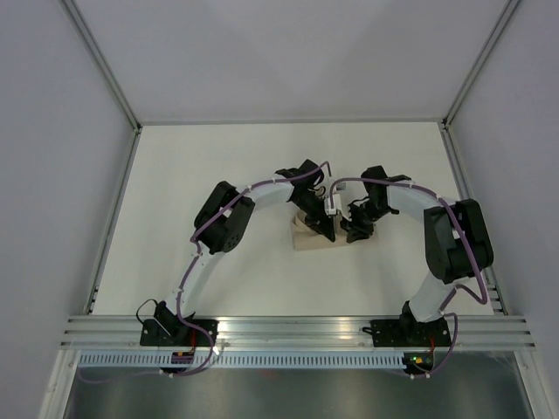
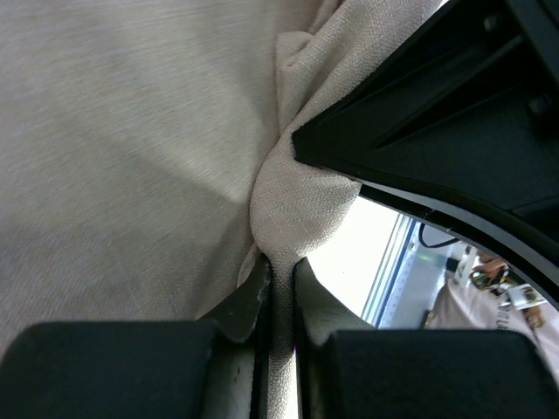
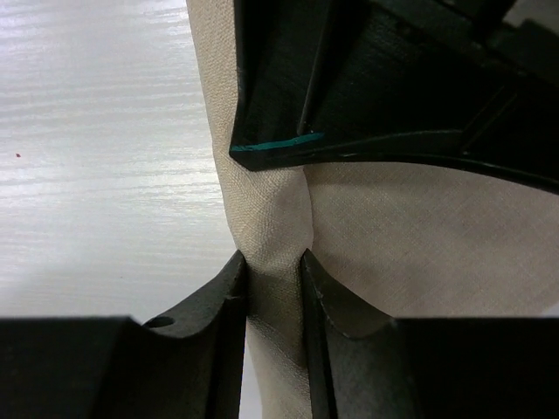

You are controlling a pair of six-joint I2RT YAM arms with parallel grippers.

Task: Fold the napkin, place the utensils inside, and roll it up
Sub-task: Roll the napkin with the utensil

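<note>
The beige napkin (image 1: 307, 239) lies bunched at the table's middle, mostly hidden under both grippers. My left gripper (image 1: 321, 229) is shut on a fold of the napkin (image 2: 293, 205), cloth pinched between its fingers. My right gripper (image 1: 354, 229) is shut on another fold of the napkin (image 3: 271, 218), close beside the left gripper. Each wrist view shows the other gripper's black body just ahead. No utensils are in view.
The white table (image 1: 218, 166) is bounded by grey walls with metal rails (image 1: 297, 327) along the near edge. The two arms arch toward each other over the middle of the table.
</note>
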